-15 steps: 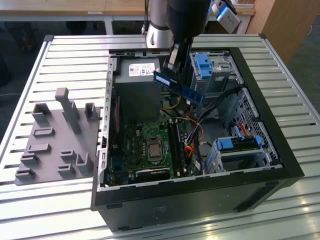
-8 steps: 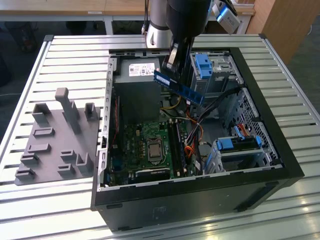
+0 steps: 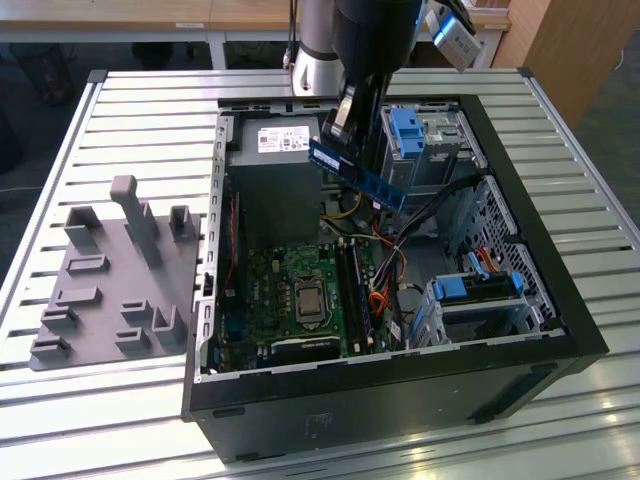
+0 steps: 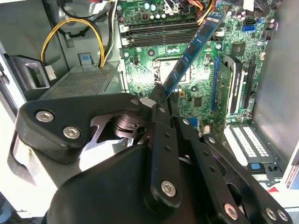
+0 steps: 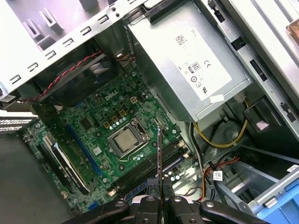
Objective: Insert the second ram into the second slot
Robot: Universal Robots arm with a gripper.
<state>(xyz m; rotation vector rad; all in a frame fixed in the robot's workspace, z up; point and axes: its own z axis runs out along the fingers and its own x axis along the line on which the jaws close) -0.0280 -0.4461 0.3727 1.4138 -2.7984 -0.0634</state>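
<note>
One thin blue stick, the second ram [image 3: 360, 176], hangs slanted in the exterior view above the open computer case [image 3: 400, 395], well clear of the motherboard [image 3: 270, 290]. The gripper [image 3: 335, 138] is clenched on the end of the stick that lies toward the exterior view's left. This view alone gives the height over the board, and it also takes in the grey fixture tray [image 3: 110, 290] beside the case.

In the second wrist view, the second ram [image 4: 191, 51] shows its flat face, with dark chips in a row. It reaches out from the gripper [image 4: 161, 92] toward the memory slots [image 4: 159, 30], apart from them.

In the first wrist view, the second ram [image 5: 159, 158] is edge-on, a mere line rising from the gripper [image 5: 159, 195] across the memory slots [image 5: 140, 173]. It crosses their length and does not lie along it, and no other view makes that so plain.

The stick is probably light and stiff, yet brittle. It is best gripped on the bare board faces, away from the contact edge and chips. Held at one end like this, it may pivot when pressed.
</note>
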